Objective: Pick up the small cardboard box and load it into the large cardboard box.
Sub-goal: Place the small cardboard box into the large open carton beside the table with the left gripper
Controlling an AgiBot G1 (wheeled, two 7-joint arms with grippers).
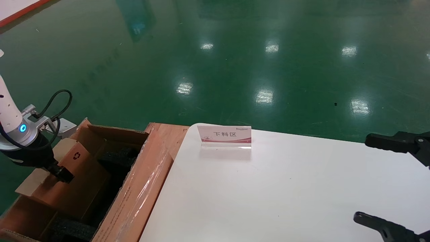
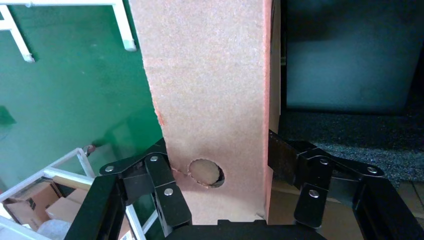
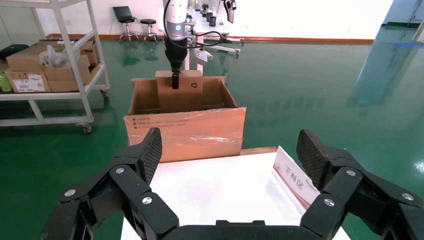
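The small cardboard box [image 1: 80, 169], plain brown with a recycling symbol, stands tilted with its lower part inside the large cardboard box [image 1: 141, 188]. That carton is at the left of the table, with clear tape on its near flap and black foam [image 1: 117, 158] inside. My left gripper [image 1: 62, 174] is opening at the small box's upper edge. In the left wrist view the small box [image 2: 210, 90] fills the space between the fingers [image 2: 165, 195] of the left gripper [image 2: 217, 155]. My right gripper [image 1: 366, 179] is open and empty over the table's right side.
A white table [image 1: 285, 188] bears a small standing sign [image 1: 224, 136]. The right wrist view shows the right gripper [image 3: 230, 150], the carton [image 3: 185, 130], the small box [image 3: 190, 92] and a shelf cart [image 3: 50, 65] with boxes. Green floor lies all round.
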